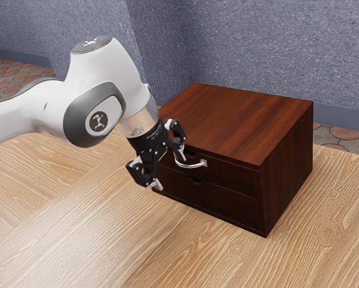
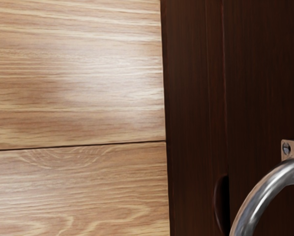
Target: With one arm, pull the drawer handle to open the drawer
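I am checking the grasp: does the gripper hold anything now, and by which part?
Nothing is held: the gripper stands open close to the drawer handle, not shut on it.

A light, broad-planked wooden table [image 1: 95,240] with visible grain carries a dark reddish-brown, box-shaped wooden drawer cabinet [image 1: 245,120], which stands flat on it toward the exterior view's right.

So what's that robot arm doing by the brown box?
The robot arm's black gripper is reaching for the silver handle on the top drawer of a dark wooden cabinet. It is wide open beside the handle, not squeezing it. The drawer looks shut, so no pulling yet.
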